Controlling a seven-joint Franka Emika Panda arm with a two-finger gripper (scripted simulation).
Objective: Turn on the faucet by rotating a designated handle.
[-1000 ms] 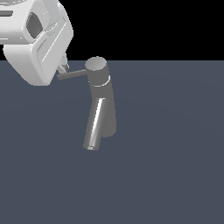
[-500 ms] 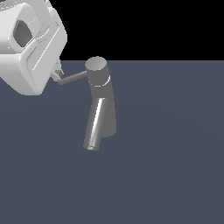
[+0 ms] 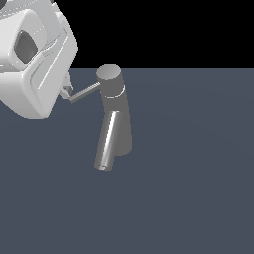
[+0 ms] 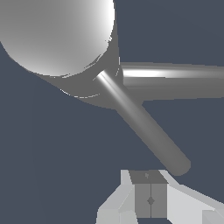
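The grey faucet (image 3: 117, 124) stands upright in the middle of the exterior view, with its shiny slanted spout (image 3: 107, 144) pointing down toward the front. From its cylindrical cap (image 3: 110, 78), the thin dark handle (image 3: 84, 93) juts toward the exterior view's left, sloping slightly downward. My bulky white gripper (image 3: 67, 92) hangs at the upper left, its fingertips right beside the handle's free end. In the wrist view the cap (image 4: 57, 35), handle (image 4: 144, 127) and spout (image 4: 175, 81) fill the picture. My gripper (image 4: 150, 192) has its fingers pressed together, shut on nothing, just off the rod's tip.
A flat dark blue-grey floor (image 3: 188, 198) spreads around the faucet. Black background lies behind it. No other objects show.
The handle's free end has swung downward and toward the front in the exterior view. My gripper has shifted downward along with it, staying at the rod's tip.
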